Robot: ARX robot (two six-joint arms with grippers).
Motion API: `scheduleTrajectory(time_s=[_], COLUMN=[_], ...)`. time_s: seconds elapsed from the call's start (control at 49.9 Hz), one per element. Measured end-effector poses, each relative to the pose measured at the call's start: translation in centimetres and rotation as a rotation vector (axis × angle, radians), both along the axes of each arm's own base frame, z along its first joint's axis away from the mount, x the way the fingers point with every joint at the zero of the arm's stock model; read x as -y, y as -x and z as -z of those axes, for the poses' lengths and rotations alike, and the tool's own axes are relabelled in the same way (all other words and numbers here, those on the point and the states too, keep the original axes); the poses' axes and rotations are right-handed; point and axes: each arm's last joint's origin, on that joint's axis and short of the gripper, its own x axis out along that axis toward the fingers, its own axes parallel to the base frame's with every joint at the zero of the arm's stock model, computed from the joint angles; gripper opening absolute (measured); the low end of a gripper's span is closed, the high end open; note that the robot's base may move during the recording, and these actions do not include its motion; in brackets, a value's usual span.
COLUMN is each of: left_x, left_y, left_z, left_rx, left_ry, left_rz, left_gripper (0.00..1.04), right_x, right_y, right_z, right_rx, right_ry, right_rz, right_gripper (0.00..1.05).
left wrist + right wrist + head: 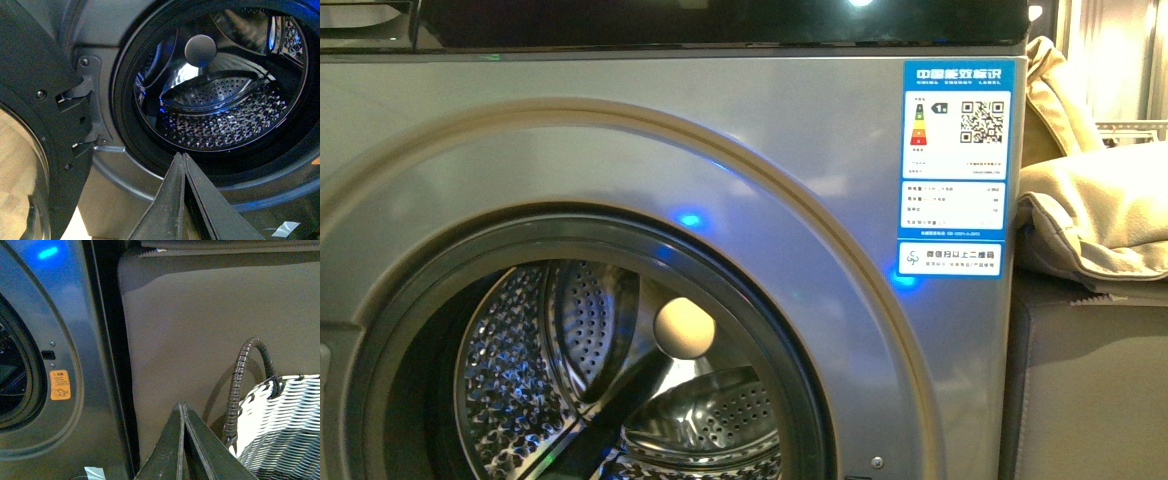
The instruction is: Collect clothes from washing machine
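Observation:
The grey-silver washing machine (800, 150) fills the front view, its round opening showing the perforated steel drum (560, 340). No clothes show in the drum. In the left wrist view the drum (225, 120) lies open ahead, with the swung-out door (35, 130) to one side. My left gripper (183, 156) is shut with nothing in it, tips just before the porthole's lower rim. My right gripper (181, 406) is shut and empty, held beside the machine's front (70, 340) near its orange sticker (60, 385).
A white-grey woven basket (285, 425) with a dark wrapped handle (240, 385) stands by the right gripper, against a grey-brown panel (200, 325). Beige cloth lies on a unit right of the machine. A blue-white label (955, 165) is on the machine's front.

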Motion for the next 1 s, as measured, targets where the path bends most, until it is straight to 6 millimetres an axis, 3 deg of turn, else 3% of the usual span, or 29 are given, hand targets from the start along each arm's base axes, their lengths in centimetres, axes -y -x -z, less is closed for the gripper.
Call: scheduleTrajectory(time_s=[0.501,1.002], left_x=[0.0,0.0], left_y=[1.5,1.8], left_z=[2.8,3.7], left_rx=[-0.014,0.021], left_ry=[0.000,0.000], left_rz=[0.000,-0.001], left_gripper=[0.04,0.04], right_x=[0.0,0.0], right_y=[0.0,0.0], right_z=[0.0,0.0], right_rx=[0.000,0.000], right_ry=[0.000,0.000], right_rz=[0.000,0.000], right_gripper=[0.02,0.02])
